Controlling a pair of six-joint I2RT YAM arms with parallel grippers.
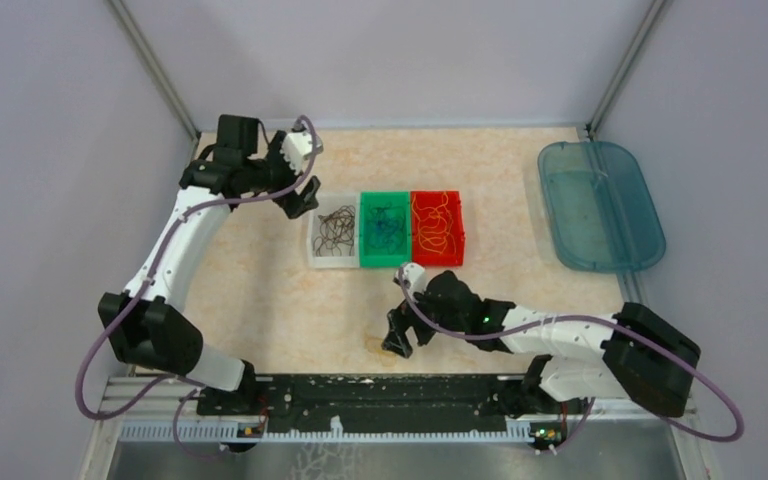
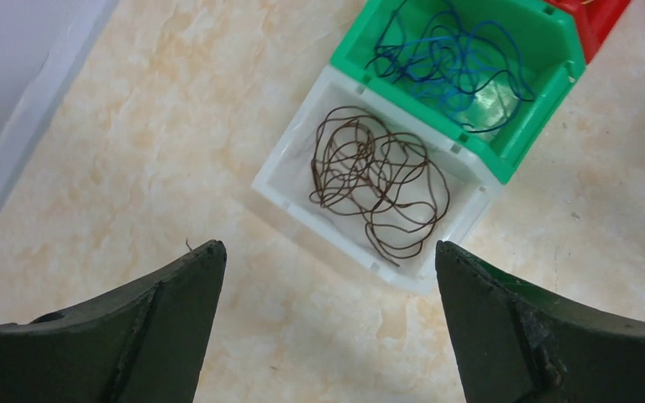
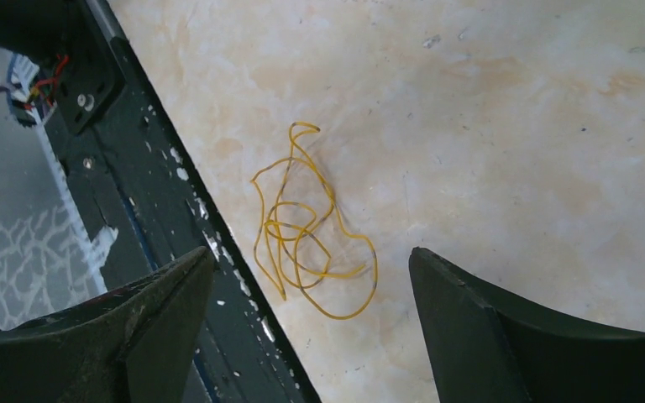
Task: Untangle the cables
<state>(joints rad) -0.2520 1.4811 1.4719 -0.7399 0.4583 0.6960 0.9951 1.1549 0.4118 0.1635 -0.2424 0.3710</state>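
Observation:
Dark brown cables (image 1: 334,232) (image 2: 378,180) lie coiled in a white bin (image 2: 290,197). Blue cables (image 1: 384,226) (image 2: 449,59) fill the green bin (image 2: 546,101) beside it, and yellow-orange cables (image 1: 436,226) lie in the red bin (image 1: 460,240). One loose yellow cable (image 3: 306,227) (image 1: 375,345) lies curled on the table by the front rail. My left gripper (image 1: 300,200) (image 2: 327,245) hangs open and holds nothing, just left of the white bin. My right gripper (image 1: 400,340) (image 3: 311,252) is open above the loose yellow cable, one finger on either side, not touching it.
The three bins stand in a row at mid-table. A translucent teal tray (image 1: 600,205) lies at the far right. The black mounting rail (image 1: 390,390) (image 3: 176,193) runs along the near edge, right beside the loose cable. Walls and frame posts close in the table.

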